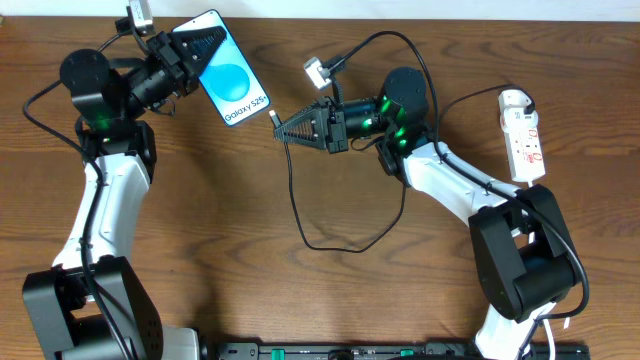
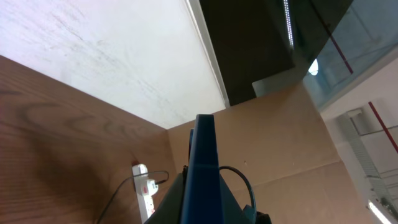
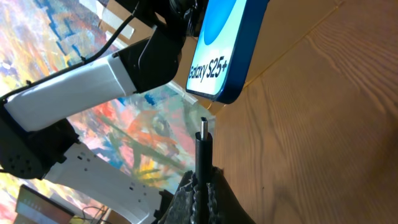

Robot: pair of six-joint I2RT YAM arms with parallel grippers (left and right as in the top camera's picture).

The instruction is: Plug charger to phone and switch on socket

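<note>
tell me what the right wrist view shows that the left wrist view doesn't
Only the right wrist view: the charger tip, upright in the right fingers, pointing at the bottom edge of the phone and not yet in it; the screen text "Galaxy S25+"; the left arm.
Only the left wrist view: the socket, far off on the table.
Both: the phone, seen edge-on in the left wrist view, and the wooden table.
</note>
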